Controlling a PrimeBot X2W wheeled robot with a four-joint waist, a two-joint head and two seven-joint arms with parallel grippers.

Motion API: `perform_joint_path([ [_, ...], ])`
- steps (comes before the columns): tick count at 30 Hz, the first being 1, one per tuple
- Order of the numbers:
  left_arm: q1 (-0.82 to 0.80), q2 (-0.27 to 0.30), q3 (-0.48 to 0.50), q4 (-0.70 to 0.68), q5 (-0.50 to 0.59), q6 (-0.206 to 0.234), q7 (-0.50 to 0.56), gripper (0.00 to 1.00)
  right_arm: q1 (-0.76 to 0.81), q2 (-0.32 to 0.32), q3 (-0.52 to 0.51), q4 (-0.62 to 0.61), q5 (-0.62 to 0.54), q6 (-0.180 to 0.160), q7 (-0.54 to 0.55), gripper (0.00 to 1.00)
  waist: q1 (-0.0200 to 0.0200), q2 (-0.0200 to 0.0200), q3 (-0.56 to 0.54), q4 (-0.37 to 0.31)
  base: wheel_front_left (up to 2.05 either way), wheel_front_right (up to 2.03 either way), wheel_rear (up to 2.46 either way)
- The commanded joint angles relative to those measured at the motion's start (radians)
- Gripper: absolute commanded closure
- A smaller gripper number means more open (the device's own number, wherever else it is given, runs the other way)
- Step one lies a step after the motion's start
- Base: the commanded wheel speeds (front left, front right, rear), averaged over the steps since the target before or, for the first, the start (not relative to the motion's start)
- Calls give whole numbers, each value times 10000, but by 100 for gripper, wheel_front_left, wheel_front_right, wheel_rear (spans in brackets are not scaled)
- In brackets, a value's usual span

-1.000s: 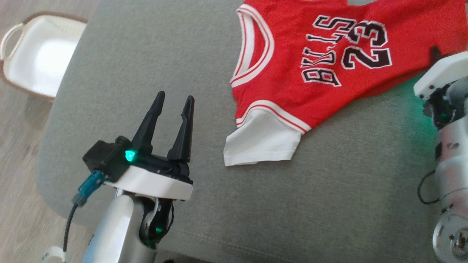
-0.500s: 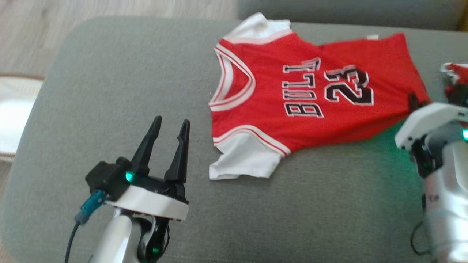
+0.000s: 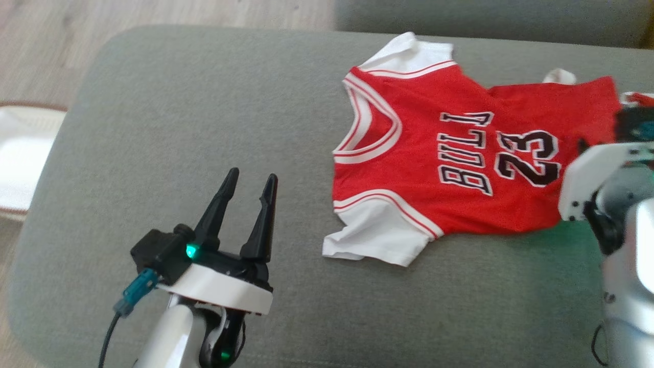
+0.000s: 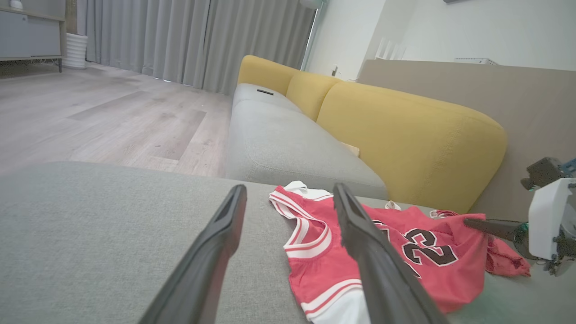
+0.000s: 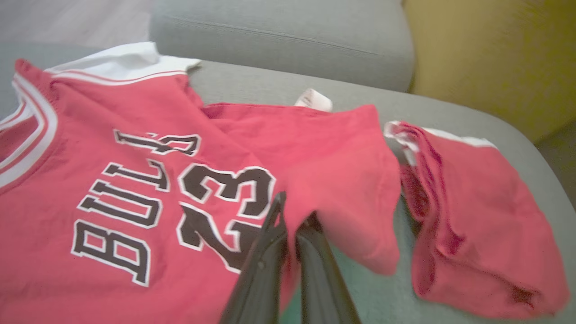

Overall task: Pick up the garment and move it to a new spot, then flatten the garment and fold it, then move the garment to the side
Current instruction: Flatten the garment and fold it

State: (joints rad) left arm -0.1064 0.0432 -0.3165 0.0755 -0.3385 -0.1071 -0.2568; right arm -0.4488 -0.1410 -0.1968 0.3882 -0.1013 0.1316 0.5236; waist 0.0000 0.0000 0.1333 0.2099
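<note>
Head view: at lower left, left gripper (image 3: 253, 175), fingers spread, above grey cushion (image 3: 179, 128); right of centre, red jersey (image 3: 449, 153) flat on cushion, collar leftward.
Left wrist view: jersey at lower right, beyond the spread fingers.
Right wrist view: at bottom centre, right gripper (image 5: 294, 216), fingers pressed together, pinching jersey fabric; second red garment (image 5: 472, 216) at right.
</note>
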Motion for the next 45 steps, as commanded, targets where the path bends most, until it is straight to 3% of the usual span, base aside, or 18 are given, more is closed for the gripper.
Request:
perform_joint_path([
  [1,-485,70,179,-312,-94,-52,-49,0,-641,-220,565,-395,-195,-9,252,100,0,0,341,424,0,0,0],
  [8,-723,70,-130,-212,-177,-57,-49,0,-1526,-781,1559,646,-526,-9,951,100,0,0,862,1238,0,0,0],
  [13,-927,70,-382,-163,-260,-61,-49,0,-2419,-1221,2111,2000,-712,-9,741,100,0,0,1192,1838,0,0,0],
  [14,-953,70,-400,-159,-276,-51,-49,0,-2589,-1245,2225,2314,-687,-9,694,82,0,0,1229,1902,0,0,0],
  [15,-977,70,-424,-159,-287,-45,-49,0,-2755,-1303,2409,2582,-715,-9,578,44,0,0,1277,1970,0,0,0],
  [16,-996,70,-442,-161,-296,-41,-49,0,-2917,-1346,2607,2831,-719,-9,368,0,0,0,1300,2011,0,0,0],
  [22,-1021,70,-393,-118,-260,10,-49,0,-3509,-1366,3780,4452,-24,-9,-577,0,0,0,1225,1913,0,0,0],
  [29,-1010,70,-193,-91,-87,-10,-49,0,-3670,-1154,4015,5086,797,-9,-1969,0,0,0,851,1260,0,0,0],
  [37,-747,70,272,-206,103,-44,-49,0,-2765,-961,3929,4070,2216,-9,-4061,0,0,0,201,120,0,0,0],
  [45,-578,70,601,-410,23,4,-49,0,-632,-803,2687,1914,2980,-9,-5341,0,0,0,-57,-971,0,0,0],
])
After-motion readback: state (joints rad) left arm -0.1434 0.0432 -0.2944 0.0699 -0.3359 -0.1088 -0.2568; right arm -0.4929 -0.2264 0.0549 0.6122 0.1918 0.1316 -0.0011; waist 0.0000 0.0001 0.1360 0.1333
